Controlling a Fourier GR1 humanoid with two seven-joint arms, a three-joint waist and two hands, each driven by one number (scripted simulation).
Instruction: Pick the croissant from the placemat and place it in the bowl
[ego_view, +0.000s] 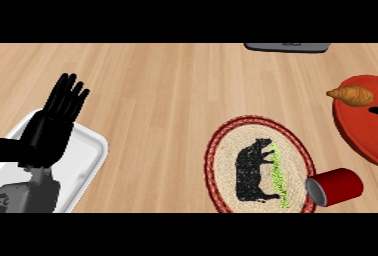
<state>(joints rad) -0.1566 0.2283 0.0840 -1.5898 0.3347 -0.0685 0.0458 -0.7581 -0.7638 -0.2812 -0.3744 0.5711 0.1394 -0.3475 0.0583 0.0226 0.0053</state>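
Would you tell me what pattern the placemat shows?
The placemat is woven beige with a red braided rim and a black cow figure at its middle, seen in the head view.

On the desk (170, 90) we find the placemat (229, 145) right of centre, toward the near edge. A can (336, 186) lies on its side touching the placemat's right rim. Farther right and behind sits the bowl (354, 125), with the croissant (352, 94) at its far rim. At the far edge lies a flat object (288, 47). At the left, a tray (81, 165) lies under our left hand (55, 125), fingers straight
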